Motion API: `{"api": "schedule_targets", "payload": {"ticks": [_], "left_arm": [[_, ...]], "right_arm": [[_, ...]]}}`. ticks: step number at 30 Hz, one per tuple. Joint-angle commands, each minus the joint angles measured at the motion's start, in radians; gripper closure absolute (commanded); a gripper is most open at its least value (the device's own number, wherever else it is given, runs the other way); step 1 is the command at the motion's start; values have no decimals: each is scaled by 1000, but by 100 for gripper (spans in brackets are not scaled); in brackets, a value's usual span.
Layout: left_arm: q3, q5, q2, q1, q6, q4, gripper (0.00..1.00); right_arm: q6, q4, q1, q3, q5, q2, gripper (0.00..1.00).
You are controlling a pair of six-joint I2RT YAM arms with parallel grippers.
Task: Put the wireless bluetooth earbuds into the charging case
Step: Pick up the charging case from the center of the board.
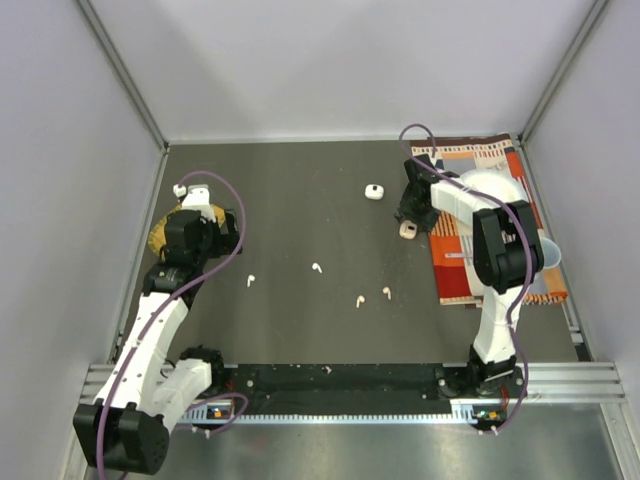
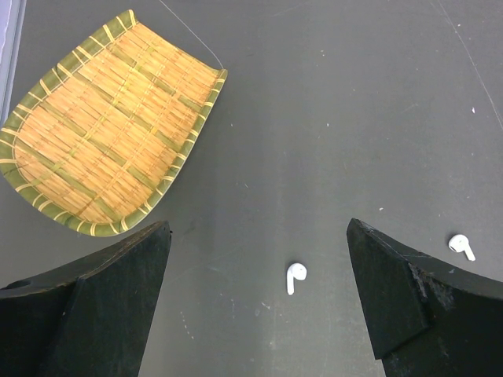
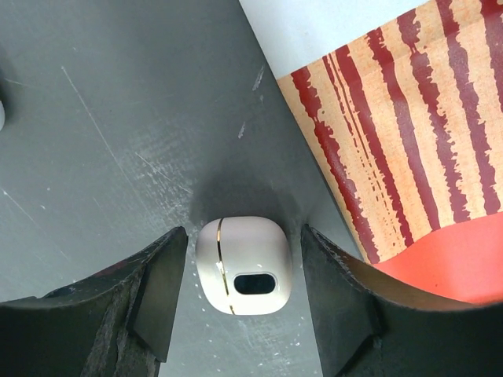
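A pale pink charging case (image 3: 245, 267) with a gold seam lies shut on the dark table, at the edge of the striped cloth. My right gripper (image 3: 244, 234) is open around the charging case (image 1: 407, 230), with a thin gap on each side. Another charging case (image 1: 373, 192), white, lies to its left. Two white earbuds (image 1: 250, 281) (image 1: 317, 268) and two peach earbuds (image 1: 360, 300) (image 1: 386, 292) lie loose mid-table. My left gripper (image 2: 259, 236) hangs wide open above one white earbud (image 2: 295, 277), holding nothing; the other white earbud (image 2: 461, 247) shows by its right finger.
A woven bamboo tray (image 2: 110, 126) lies at the left, partly under the left arm (image 1: 165, 235). An orange and red striped cloth (image 1: 455, 270) at the right carries a white bowl (image 1: 495, 190). Grey walls close in the table on three sides.
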Motion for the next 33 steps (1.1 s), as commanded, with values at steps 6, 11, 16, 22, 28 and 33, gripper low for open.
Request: {"api": "schedule_targets", "payload": {"ticks": [6,11,16,22,28,33], "left_arm": [[44,13,10,0,-8,14,1],[47,8,11,0,-7,8,1],[47,2,13,0,-7,2,1],[50,7,21,-1,-7,0,1],[50,10,21,0,-7,0,1],[51,11,19,0,-5,0,1]], "right_arm": [[2,-3,5,-8,19,17,40],[-26,-1,5,3,8,35,41],[-37,2,8,8,-10,44,43],[-50,4,24,-1,4,43,43],[-84,13,36,-8,13,44,42],[-144,23,42,-5,25,40,39]]}}
